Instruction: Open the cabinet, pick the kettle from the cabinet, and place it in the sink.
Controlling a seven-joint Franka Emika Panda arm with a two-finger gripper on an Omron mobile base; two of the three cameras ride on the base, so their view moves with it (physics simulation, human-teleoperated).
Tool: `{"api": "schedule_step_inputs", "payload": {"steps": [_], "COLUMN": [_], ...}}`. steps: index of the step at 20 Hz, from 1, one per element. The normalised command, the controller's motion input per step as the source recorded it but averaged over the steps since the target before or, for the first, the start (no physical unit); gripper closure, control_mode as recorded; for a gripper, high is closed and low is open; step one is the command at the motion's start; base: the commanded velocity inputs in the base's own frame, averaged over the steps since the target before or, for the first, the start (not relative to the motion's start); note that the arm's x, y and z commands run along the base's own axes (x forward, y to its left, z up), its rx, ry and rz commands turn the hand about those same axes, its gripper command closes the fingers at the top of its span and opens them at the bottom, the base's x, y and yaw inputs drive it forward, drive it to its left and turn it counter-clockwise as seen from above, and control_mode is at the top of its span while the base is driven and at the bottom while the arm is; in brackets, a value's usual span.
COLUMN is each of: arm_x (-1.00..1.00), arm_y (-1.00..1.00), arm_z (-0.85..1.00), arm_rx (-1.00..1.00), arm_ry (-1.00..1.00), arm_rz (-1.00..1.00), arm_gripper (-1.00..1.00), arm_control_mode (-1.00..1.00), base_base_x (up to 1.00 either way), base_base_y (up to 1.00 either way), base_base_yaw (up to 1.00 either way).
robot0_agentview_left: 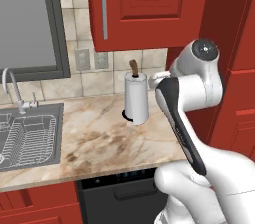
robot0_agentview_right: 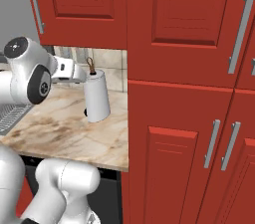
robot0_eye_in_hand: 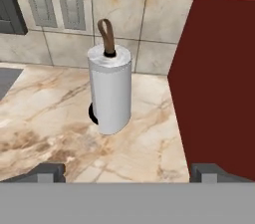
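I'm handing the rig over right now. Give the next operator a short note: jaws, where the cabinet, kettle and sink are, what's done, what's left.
Gripper: jaws open, holding nothing, looking down at the paper-towel roll on the marble counter.
Cabinet: on the wall above the counter, door shut, its vertical bar handle untouched.
Kettle: cannot be seen, presumably behind the shut door.
Sink: at the left end of the counter, with its wire rack and the faucet behind it.
Done: nothing yet.
Left: raise the gripper to the handle, pull the door open, pick the kettle, set it in the sink.
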Motion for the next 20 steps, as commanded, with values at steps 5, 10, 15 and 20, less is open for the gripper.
{"api": "schedule_step_inputs", "payload": {"steps": [5,10,15,20], "arm_x": [-0.08,-0.02,0.00,0.01], "arm_y": [0.34,0.33,0.30,0.29], "arm_z": [0.34,0.32,0.23,0.19], "arm_rx": [0.00,0.00,0.00,-0.01], "arm_ry": [-0.01,0.00,0.00,-0.15], "arm_rz": [0.00,0.00,0.00,0.00], "arm_gripper": [-1.00,-1.00,-1.00,-1.00], "arm_control_mode": [-1.00,-1.00,-1.00,-1.00], "base_base_x": [0.00,0.00,0.00,0.00], "base_base_y": [0.00,0.00,0.00,0.00], "base_base_yaw": [0.00,0.00,0.00,0.00]}}
